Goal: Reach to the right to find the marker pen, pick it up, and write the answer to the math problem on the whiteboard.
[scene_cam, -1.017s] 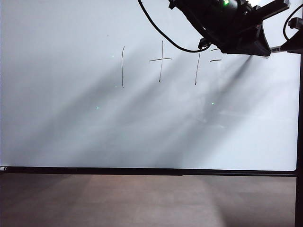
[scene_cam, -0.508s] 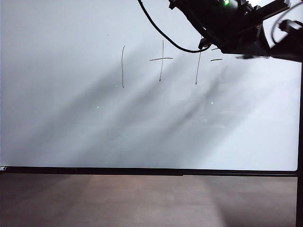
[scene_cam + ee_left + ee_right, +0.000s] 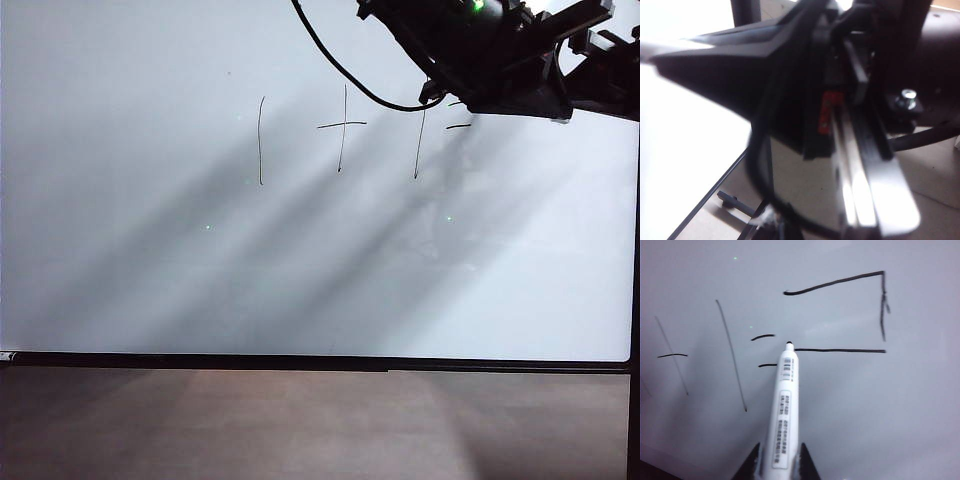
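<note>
The whiteboard (image 3: 300, 290) fills the exterior view. On it the math problem (image 3: 340, 125) is written, its two dashes partly behind my left arm (image 3: 470, 50). My right gripper (image 3: 779, 460) is shut on the white marker pen (image 3: 784, 410). The gripper shows as a dark block (image 3: 605, 70) at the board's top right. The pen's black tip meets the board at one end of the answer's (image 3: 860, 315) long lower stroke, beside the two dashes (image 3: 764, 351). The answer shows two long strokes joined by a short one. My left gripper's jaws are lost in blur.
A black frame edge (image 3: 320, 362) runs under the board, with a brown surface (image 3: 300, 430) below it. A black cable (image 3: 340, 70) loops down from the left arm across the board. The left wrist view is filled by blurred black arm parts and a silver rail (image 3: 860, 185).
In the exterior view my right gripper has shifted left along the board's top right, closer to the left arm. The left arm has stayed still.
</note>
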